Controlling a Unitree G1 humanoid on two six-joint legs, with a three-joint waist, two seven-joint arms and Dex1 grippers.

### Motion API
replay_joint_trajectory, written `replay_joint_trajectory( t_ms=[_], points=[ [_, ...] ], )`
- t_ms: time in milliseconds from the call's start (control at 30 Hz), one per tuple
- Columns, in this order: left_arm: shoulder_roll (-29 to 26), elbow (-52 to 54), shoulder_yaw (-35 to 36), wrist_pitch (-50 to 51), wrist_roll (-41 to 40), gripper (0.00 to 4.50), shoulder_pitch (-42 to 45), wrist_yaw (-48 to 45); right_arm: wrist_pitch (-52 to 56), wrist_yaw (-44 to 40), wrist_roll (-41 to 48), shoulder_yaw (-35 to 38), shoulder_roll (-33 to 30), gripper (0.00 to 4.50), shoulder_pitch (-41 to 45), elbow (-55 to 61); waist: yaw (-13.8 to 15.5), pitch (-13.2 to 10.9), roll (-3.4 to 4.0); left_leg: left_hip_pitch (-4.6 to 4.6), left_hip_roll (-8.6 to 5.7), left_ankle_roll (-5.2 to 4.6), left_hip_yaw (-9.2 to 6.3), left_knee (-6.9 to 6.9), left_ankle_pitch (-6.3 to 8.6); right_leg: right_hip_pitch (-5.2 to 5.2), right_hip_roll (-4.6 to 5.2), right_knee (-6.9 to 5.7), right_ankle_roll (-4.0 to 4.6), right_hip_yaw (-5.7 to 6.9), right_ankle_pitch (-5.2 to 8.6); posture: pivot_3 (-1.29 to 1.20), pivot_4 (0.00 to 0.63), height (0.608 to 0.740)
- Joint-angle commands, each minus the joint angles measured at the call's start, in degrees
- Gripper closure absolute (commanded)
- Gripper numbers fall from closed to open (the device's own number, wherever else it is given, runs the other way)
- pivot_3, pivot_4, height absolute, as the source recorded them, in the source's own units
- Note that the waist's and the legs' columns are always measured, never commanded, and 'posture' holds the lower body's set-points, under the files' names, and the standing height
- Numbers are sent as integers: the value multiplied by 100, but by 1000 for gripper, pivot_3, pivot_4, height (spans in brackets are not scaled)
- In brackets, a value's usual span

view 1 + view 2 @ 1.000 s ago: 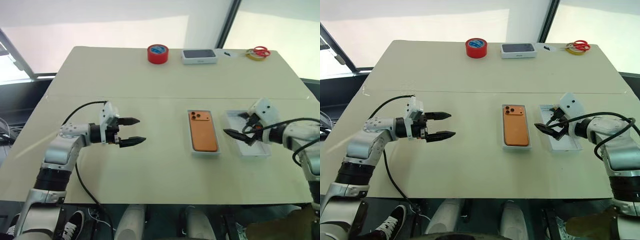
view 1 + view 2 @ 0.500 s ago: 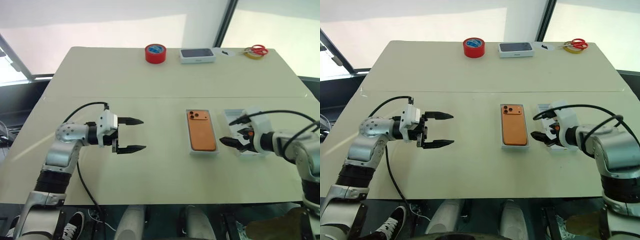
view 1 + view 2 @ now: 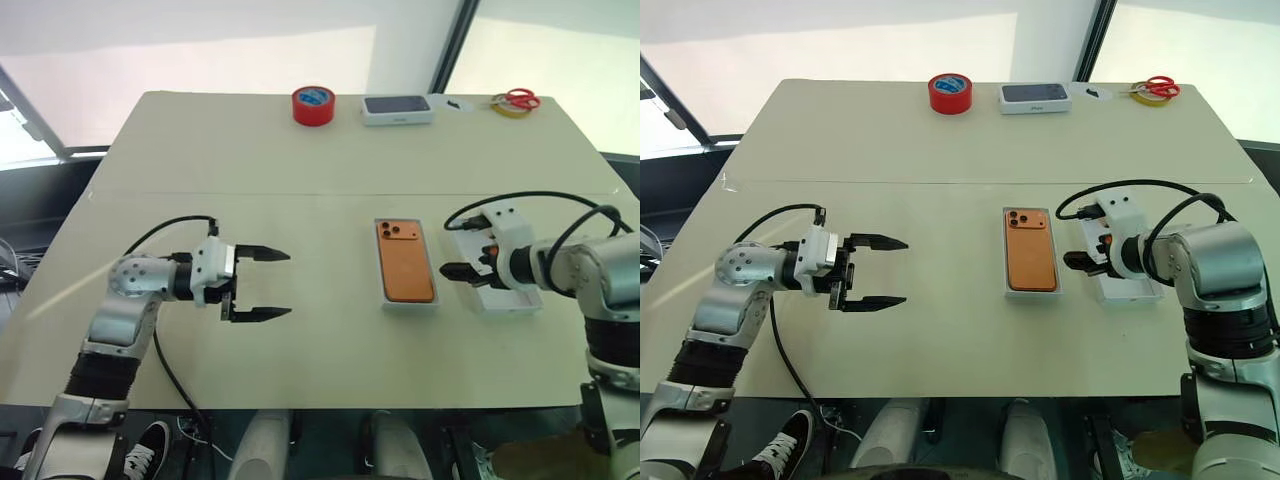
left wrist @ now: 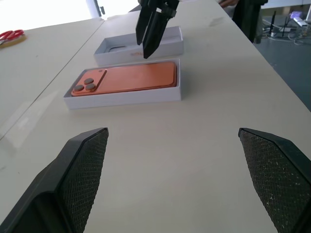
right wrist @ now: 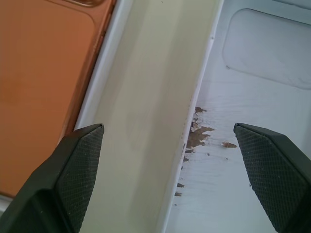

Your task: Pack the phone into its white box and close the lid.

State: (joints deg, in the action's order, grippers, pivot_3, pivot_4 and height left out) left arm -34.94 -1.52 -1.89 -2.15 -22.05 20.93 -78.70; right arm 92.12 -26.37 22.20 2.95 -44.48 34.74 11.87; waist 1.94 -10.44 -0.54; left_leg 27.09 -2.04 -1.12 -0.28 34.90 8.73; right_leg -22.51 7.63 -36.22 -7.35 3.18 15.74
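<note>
change: right pincer [image 3: 1076, 262] has tipped down over the lid's [image 3: 1137, 290] near wall, wide open, empty | phone [image 3: 1030, 250] sits in the white box [image 3: 1032, 292] beside it | left pincer [image 3: 880, 271] open, far off | next: grab lid

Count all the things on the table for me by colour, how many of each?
Orange: 1, the phone.
White: 4, the white box under the phone, the lid, the dark-topped box, the small piece with a black mark.
Red: 2, the tape roll, the scissors.
Yellow: 1, the tape ring under the scissors.
Total: 8.
</note>
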Motion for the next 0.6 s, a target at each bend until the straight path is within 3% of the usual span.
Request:
replay_joint_trajectory(
  t_ms=[33,100,200,433,600],
  points=[
    [-42,268,108,-49,-123,0,-56,110,38,54,136,8,23,29,217,-159,-4,0,0,0,0,0,0,1,0,4,0,-1,1,0,1,0,150,740],
    [-30,328,99,-34,-111,0,-102,178,38,105,131,-66,22,29,232,-211,-6,0,1,0,0,0,0,3,0,4,-1,-1,3,0,2,0,150,740],
    [-17,426,91,15,-111,0,-167,292,38,167,67,-149,25,885,69,-239,-4,0,1,2,0,-1,0,2,0,1,-2,-1,0,2,0,0,150,740],
    [-12,482,75,76,-116,0,-231,432,-77,403,-156,-262,116,4467,78,-450,-1,1,1,-1,0,-1,-1,6,0,-5,-5,-1,3,4,2,0,150,740],
    [33,389,55,41,-30,0,-124,560,-3,577,-255,-85,391,4467,170,-557,-44,3,-2,-5,1,-1,-1,8,1,-1,-6,-1,3,4,2,0,150,740]
  ],
)
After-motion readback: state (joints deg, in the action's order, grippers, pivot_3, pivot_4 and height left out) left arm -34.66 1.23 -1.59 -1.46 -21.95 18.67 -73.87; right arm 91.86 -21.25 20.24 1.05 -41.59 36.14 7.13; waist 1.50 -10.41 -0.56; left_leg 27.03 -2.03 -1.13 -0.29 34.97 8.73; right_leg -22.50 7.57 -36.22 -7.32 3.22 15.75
